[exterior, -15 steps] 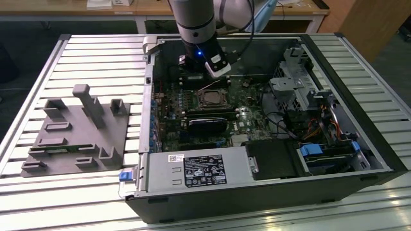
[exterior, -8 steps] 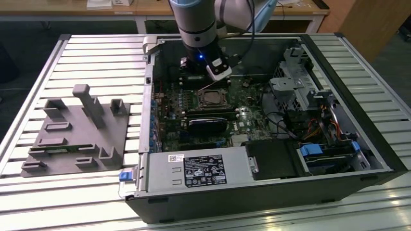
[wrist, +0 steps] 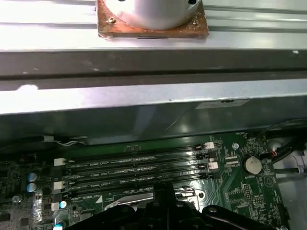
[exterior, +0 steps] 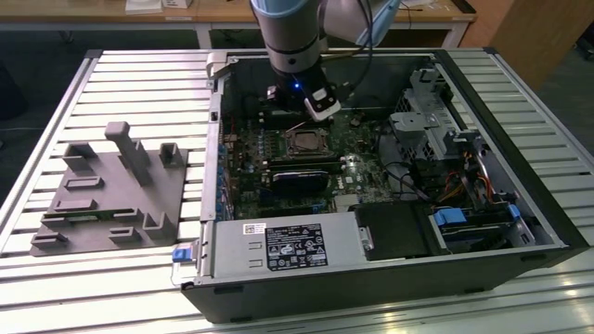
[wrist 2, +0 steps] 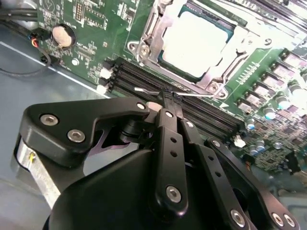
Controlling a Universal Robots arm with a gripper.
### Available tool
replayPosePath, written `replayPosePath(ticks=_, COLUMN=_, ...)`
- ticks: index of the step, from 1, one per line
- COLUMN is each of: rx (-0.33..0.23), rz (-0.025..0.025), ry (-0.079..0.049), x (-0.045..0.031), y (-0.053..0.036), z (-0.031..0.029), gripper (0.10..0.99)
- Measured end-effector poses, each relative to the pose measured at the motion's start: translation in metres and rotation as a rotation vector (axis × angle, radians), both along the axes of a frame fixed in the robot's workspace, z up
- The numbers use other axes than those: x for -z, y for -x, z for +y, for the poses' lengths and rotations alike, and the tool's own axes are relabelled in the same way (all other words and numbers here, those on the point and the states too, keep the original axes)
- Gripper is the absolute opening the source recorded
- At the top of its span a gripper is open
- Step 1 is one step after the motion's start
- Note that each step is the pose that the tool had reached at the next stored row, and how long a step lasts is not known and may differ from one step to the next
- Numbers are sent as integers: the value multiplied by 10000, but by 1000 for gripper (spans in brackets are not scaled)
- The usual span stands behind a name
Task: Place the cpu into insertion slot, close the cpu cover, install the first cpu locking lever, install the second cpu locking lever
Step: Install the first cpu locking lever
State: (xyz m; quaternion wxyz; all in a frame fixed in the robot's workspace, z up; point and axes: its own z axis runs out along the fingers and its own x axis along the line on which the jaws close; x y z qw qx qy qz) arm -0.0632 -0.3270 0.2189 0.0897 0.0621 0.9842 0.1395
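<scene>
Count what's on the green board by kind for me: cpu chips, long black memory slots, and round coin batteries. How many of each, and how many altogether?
cpu: 1
long black memory slots: 8
round coin battery: 1
Total: 10

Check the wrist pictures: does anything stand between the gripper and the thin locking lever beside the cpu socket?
Nothing visible does. In the second wrist view the gripper has its tips shut on the locking lever, a thin wire lying over the black memory slots beside the cpu, which sits in its socket.
</scene>
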Motion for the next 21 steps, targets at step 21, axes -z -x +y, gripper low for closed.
replayPosePath(ticks=21, rx=855, rz=0, ry=9, x=105, y=-20, z=112, gripper=106)
